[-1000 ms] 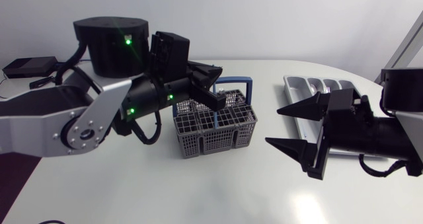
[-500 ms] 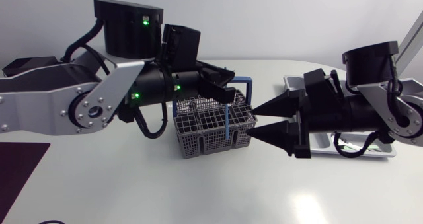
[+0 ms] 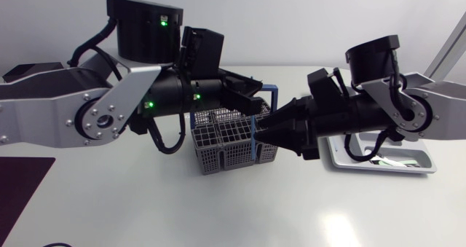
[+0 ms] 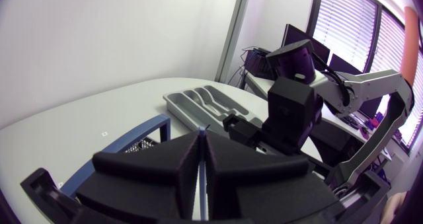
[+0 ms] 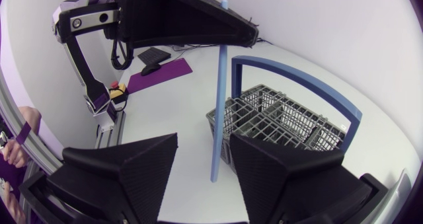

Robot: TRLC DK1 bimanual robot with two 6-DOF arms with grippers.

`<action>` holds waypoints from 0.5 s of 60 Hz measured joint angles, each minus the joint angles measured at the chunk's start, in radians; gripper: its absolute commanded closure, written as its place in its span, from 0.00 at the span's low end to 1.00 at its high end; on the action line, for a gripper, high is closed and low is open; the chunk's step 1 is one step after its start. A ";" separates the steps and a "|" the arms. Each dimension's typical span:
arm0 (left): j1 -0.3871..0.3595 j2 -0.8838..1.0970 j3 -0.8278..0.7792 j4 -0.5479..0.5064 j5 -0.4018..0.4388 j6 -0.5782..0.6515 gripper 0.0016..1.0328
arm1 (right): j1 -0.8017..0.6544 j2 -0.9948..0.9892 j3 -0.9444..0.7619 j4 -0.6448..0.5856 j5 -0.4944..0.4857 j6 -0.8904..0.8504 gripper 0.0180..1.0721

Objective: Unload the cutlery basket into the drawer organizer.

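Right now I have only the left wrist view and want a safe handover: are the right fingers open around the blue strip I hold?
Observer: Yes. The right wrist view shows the right fingers open, one on either side of the strip, seemingly not touching it.
Operator: How much hangs below my grip?
Observer: Most of it. The left fingers pinch only its top end.

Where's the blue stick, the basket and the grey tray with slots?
blue stick (image 5: 219,105): right wrist view, middle of its shaft.
basket (image 3: 222,158): head view, front mesh wall.
grey tray (image 4: 177,104): left wrist view, its outer end wall.
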 measured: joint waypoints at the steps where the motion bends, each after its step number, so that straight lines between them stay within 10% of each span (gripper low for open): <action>1: 0.000 0.000 0.000 0.000 0.001 0.000 0.89 | 0.003 0.005 0.002 0.001 0.002 0.000 0.60; 30: 0.000 0.019 0.023 -0.006 0.008 0.000 0.89 | 0.021 0.045 0.008 0.034 0.024 0.022 0.86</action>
